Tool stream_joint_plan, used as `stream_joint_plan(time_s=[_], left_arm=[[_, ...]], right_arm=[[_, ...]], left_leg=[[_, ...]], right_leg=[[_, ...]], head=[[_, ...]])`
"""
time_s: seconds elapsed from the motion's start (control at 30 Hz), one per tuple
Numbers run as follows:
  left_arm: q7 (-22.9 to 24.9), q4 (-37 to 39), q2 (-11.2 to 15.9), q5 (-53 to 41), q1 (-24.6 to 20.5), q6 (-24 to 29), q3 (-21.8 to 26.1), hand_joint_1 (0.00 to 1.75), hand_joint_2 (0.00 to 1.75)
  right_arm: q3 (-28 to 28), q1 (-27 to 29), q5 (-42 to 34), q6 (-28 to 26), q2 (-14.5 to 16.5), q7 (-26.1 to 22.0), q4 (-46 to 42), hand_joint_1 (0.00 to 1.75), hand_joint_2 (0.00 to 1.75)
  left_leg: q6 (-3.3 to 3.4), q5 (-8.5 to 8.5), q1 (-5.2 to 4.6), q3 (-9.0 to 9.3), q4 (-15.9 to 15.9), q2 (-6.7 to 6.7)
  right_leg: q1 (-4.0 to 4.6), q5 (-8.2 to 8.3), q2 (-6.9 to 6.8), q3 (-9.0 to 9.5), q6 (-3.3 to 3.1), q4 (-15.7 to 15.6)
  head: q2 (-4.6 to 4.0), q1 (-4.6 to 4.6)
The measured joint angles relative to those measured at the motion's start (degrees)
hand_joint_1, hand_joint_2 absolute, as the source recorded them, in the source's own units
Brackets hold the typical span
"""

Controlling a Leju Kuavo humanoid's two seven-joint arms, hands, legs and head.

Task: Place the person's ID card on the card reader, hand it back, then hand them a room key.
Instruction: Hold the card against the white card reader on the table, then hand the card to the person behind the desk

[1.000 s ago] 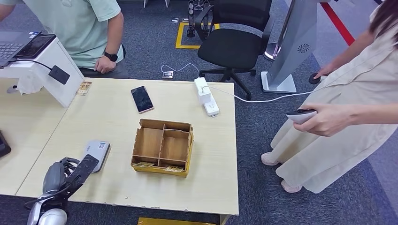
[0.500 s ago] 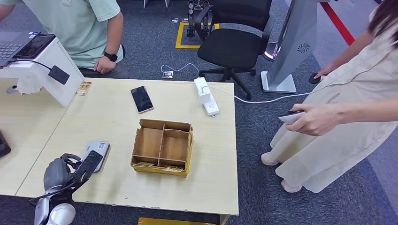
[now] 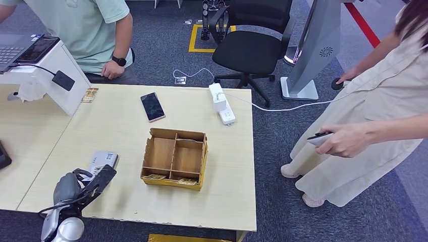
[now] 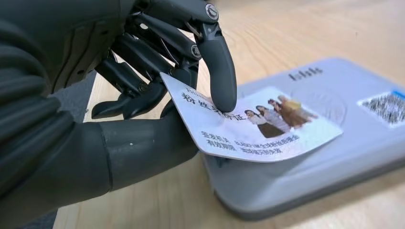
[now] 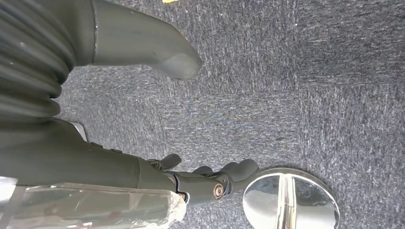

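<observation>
My left hand (image 3: 83, 186) pinches the ID card (image 4: 253, 126) between thumb and a finger, at the near left of the table. The card is white with printed figures and text; its free end overhangs the grey card reader (image 4: 310, 143), just above its surface. In the head view the reader (image 3: 103, 161) lies flat just beyond my left hand (image 4: 143, 95). My right hand (image 5: 143, 109) hangs over the carpet, fingers apart, holding nothing. Room key cards (image 3: 155, 177) lie in the front compartments of the wooden box (image 3: 175, 157). A person (image 3: 348, 138) at the right holds a dark device.
A phone (image 3: 152, 106) and a white power strip (image 3: 221, 103) lie at the table's far side. A white stand (image 3: 45, 75) with a screen sits at far left, a seated person (image 3: 91, 35) behind it. An office chair (image 3: 250, 48) stands beyond the table.
My left hand has moved down, bringing the card lower over the reader. The person at the right has lowered the hand with the device.
</observation>
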Motion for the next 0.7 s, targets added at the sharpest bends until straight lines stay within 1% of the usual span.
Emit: stream_joint_plan(time_s=[0.3, 0.7], left_arm=[[0.9, 1.0, 0.9, -1.3, 0.6, -3.2, 0.0, 1.75, 1.75], [0.9, 1.5, 1.2, -1.4, 0.6, -3.5, -0.1, 1.75, 1.75]], right_arm=[[-0.4, 0.0, 0.6, 0.1, 0.0, 0.0, -0.1, 0.00, 1.75], [-0.4, -0.1, 0.6, 0.1, 0.0, 0.0, -0.1, 0.00, 1.75]], left_leg=[[0.00, -0.01, -0.02, 0.05, 0.0, -0.01], [-0.01, 0.00, -0.02, 0.13, 0.0, -0.01]], right_leg=[[-0.01, -0.01, -0.01, 0.08, 0.00, 0.0], [-0.01, 0.00, -0.01, 0.15, -0.01, 0.0]], head=[[0.00, 0.00], [0.01, 0.00]])
